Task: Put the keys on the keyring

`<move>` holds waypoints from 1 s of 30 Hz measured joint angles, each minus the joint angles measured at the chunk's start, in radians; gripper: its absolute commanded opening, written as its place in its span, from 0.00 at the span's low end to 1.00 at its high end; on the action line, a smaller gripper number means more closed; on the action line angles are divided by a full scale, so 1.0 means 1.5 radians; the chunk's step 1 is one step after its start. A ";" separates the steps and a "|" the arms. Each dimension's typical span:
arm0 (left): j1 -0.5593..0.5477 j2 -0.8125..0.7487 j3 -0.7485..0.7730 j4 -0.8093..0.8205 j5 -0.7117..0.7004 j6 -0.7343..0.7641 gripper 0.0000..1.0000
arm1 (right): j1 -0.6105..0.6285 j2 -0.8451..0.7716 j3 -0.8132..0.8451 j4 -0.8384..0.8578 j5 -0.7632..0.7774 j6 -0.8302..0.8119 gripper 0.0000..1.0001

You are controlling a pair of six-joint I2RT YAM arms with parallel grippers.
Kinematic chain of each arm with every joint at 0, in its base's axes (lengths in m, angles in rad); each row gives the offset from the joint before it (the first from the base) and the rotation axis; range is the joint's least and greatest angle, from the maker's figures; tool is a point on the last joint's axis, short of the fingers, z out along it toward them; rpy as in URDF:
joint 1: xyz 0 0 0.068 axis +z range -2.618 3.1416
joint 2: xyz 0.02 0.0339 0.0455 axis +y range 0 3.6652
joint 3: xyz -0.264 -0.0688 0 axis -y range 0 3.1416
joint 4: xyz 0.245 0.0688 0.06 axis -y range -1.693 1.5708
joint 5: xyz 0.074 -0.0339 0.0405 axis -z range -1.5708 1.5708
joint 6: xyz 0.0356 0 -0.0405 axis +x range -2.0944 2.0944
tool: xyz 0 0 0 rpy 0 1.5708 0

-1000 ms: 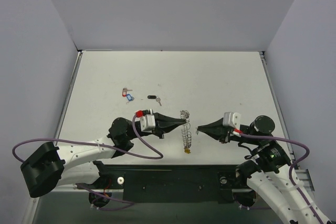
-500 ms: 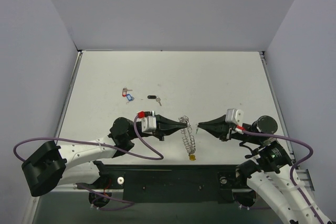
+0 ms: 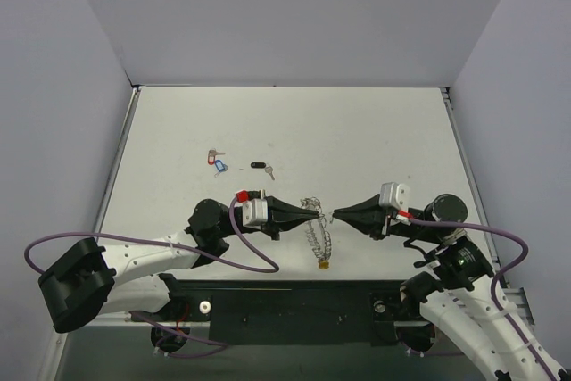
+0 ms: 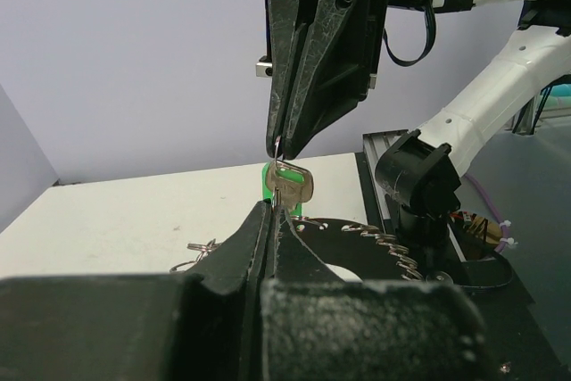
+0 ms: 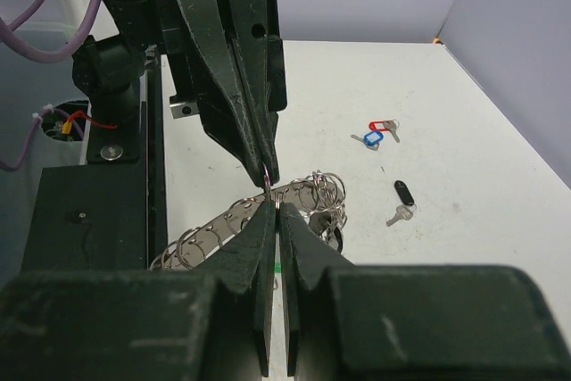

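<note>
Silvery metal first: the keyring point(image 3: 318, 234) hangs from my left gripper point(image 3: 314, 212), whose jaws are pinched fully together on one of its small loops. From overhead its long axis runs twelve to six, with the yellow tag point(image 3: 326, 266) at the six o'clock end, near the front edge of the table point(image 3: 375, 131). I cannot tell whether the tag touches down.

My right gripper point(image 3: 336, 215) is clamped not quite as tight, on what looks like the small ring at the head of a green-tagged key point(image 4: 293, 186). In the left wrist view that key dangles at six o'clock beneath the right tips, near vertical and leaning slightly toward five. The left gripper points at three, the right at nine, tips just apart.

I judge the step to be threading that key onto a loop. I'd creep the right arm toward nine, keep both tips level, and watch the right wrist view so the key's ring meets the loop, not the left finger. A jerk could set the keyring swinging.

The red and blue keys point(image 3: 215, 160) and the black key point(image 3: 260, 166) lie at ten o'clock, well apart.
</note>
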 measured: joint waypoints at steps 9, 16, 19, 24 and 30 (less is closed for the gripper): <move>0.000 0.000 0.000 0.000 0.000 0.002 0.00 | 0.009 0.013 0.000 0.005 0.000 0.000 0.00; 0.000 0.001 0.000 0.001 0.000 0.002 0.00 | 0.018 0.020 0.000 0.007 0.000 0.000 0.00; -0.001 0.001 0.000 0.001 -0.001 0.002 0.00 | 0.021 0.022 0.000 0.007 0.000 0.000 0.00; -0.002 0.001 0.000 0.001 -0.001 0.001 0.00 | 0.022 0.026 0.000 0.007 0.000 0.000 0.00; -0.002 0.001 0.000 0.001 -0.001 0.001 0.00 | 0.025 0.030 0.000 0.007 0.000 0.000 0.00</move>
